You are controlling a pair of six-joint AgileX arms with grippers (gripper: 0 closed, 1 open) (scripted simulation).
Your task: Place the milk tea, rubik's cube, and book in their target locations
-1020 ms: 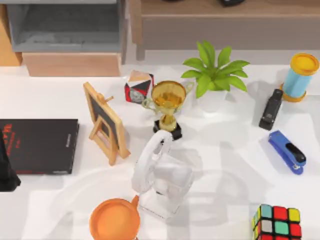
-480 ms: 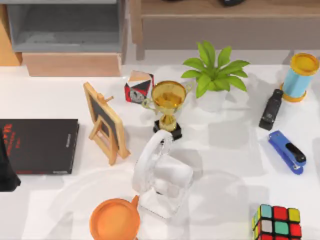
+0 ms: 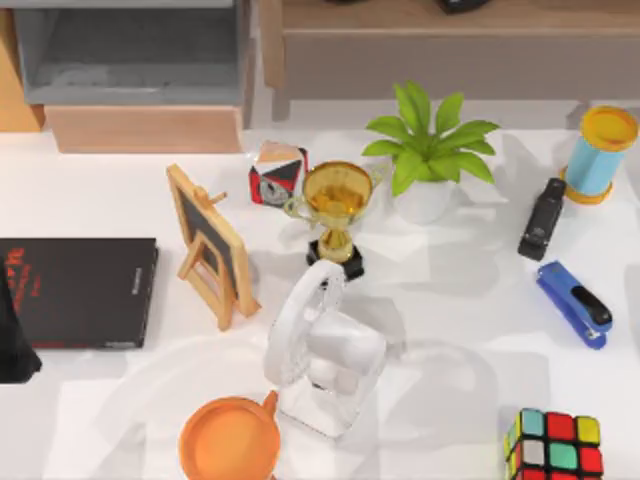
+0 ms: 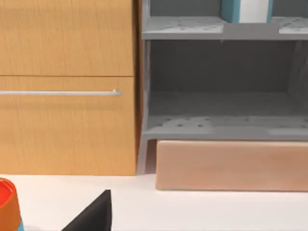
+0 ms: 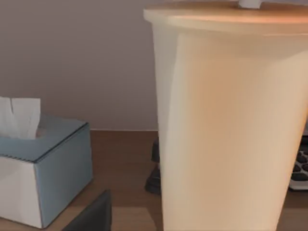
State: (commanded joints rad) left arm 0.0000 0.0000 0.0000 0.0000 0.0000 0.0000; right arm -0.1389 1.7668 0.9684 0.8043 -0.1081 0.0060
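Observation:
The rubik's cube point(image 3: 555, 447) sits at the table's front right corner, partly cut off by the frame edge. In the left wrist view the light blue book point(image 4: 243, 9) stands on the upper grey shelf point(image 4: 183, 28). A dark part of my left gripper point(image 4: 91, 216) shows low over the white table, well short of the shelf. My left arm point(image 3: 14, 335) is a dark shape at the table's left edge. The milk tea point(image 5: 231, 120), a tall cream cup with a lid, stands on a wooden surface close in front of my right gripper point(image 5: 91, 214), with a gap between them.
On the table are a flat black book point(image 3: 78, 290), a small easel point(image 3: 210, 245), a faceted block point(image 3: 277, 172), a trophy point(image 3: 335, 210), a plant point(image 3: 428, 150), white headphones on a stand point(image 3: 320, 355), an orange bowl point(image 3: 230, 438), a blue stapler, a small black object and a blue cup point(image 3: 600, 152). A tissue box point(image 5: 43, 175) stands beside the milk tea.
No object on the table has moved. Faint shadows over the right half of the table have shifted slightly.

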